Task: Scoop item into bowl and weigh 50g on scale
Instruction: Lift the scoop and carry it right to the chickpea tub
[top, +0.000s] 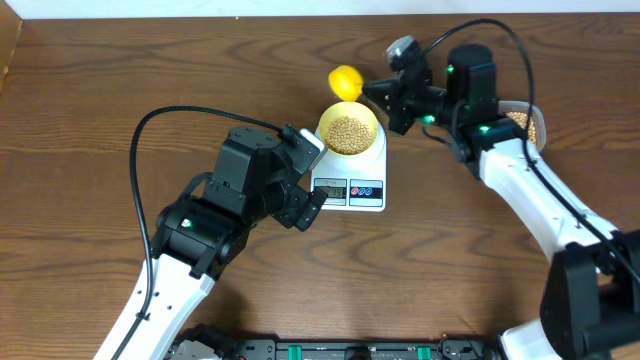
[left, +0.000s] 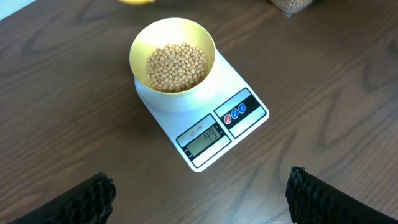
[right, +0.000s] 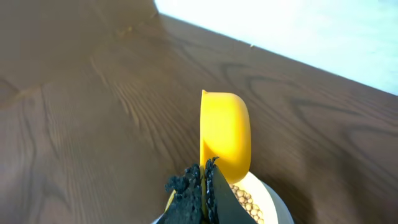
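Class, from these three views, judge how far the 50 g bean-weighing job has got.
Done: the bowl sits on the scale holding beans; the display seems to read 49. In hand: the right gripper holds the yellow scoop tipped on its side near the bowl. Left: about a gram more.

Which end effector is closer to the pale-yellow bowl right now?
Right. The right end effector, gripping the scoop, hangs right at the rim of the bowl. The left end effector is open and set farther back, on the display side of the scale.
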